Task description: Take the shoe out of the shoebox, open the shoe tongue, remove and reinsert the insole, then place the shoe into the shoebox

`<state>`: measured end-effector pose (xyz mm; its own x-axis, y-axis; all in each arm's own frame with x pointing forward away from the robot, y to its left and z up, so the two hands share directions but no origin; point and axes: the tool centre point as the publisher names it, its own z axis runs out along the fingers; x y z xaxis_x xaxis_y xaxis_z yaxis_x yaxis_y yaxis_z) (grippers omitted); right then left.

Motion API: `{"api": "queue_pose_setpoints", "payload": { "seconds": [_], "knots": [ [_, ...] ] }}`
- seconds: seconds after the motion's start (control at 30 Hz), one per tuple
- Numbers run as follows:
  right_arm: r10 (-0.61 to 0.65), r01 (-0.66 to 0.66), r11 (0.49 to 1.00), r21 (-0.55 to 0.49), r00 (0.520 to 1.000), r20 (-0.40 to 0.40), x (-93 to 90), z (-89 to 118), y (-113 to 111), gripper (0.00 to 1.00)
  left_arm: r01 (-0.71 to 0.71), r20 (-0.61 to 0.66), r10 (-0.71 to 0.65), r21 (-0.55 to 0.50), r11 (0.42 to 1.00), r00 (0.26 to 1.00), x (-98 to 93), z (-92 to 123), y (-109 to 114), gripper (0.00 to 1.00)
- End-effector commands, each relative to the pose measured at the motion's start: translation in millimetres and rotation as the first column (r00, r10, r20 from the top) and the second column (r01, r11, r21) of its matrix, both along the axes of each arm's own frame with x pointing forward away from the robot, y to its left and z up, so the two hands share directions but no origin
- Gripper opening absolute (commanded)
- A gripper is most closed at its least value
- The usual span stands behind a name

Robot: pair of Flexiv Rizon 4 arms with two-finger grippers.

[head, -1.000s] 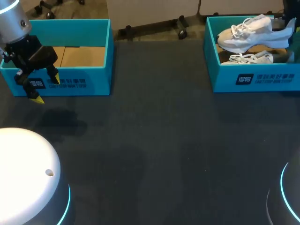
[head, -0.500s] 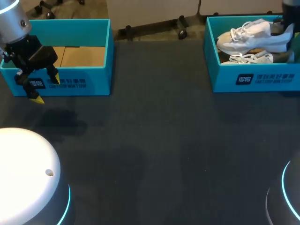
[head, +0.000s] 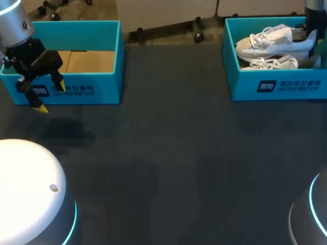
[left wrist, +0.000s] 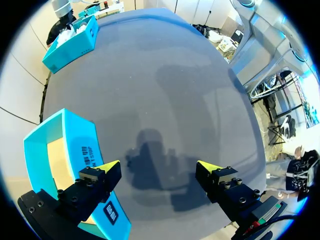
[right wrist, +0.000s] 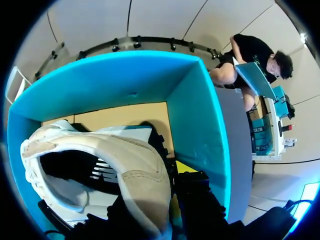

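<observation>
The shoe (head: 276, 41) lies tilted in the shoebox (head: 278, 84) at upper right, its heel collar pinched between the fingers of the right gripper (right wrist: 165, 200), a hold that looks suited to carrying it past the walls. A second shoe (head: 271, 64) crowds it just below, while the left gripper (head: 51, 96) hangs wide open and empty before the empty box (head: 71, 92) at upper left.

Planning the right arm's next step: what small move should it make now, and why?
Probably lower the shoe a little further: the right hand grips its heel, it has been sinking into the shoebox, yet seems still tilted above the second shoe.
</observation>
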<state>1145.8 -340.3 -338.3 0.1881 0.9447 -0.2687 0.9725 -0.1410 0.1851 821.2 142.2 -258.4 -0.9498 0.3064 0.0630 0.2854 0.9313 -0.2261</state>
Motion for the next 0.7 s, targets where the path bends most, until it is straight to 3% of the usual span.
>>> {"api": "queue_pose_setpoints", "payload": {
  "seconds": [0.03,0.7],
  "knots": [
    [-0.009,0.009,1.000,0.005,1.000,-0.017,12.5,-10,-1,0.00,0.002,-0.001,-0.002,0.002,1.000,1.000,0.2,1,0,1.00],
    [-0.024,0.026,0.999,0.031,0.998,-0.062,14.3,-39,0,0.00,0.002,-0.001,-0.002,0.002,1.000,1.000,0.2,1,0,1.00]
  ]
}}
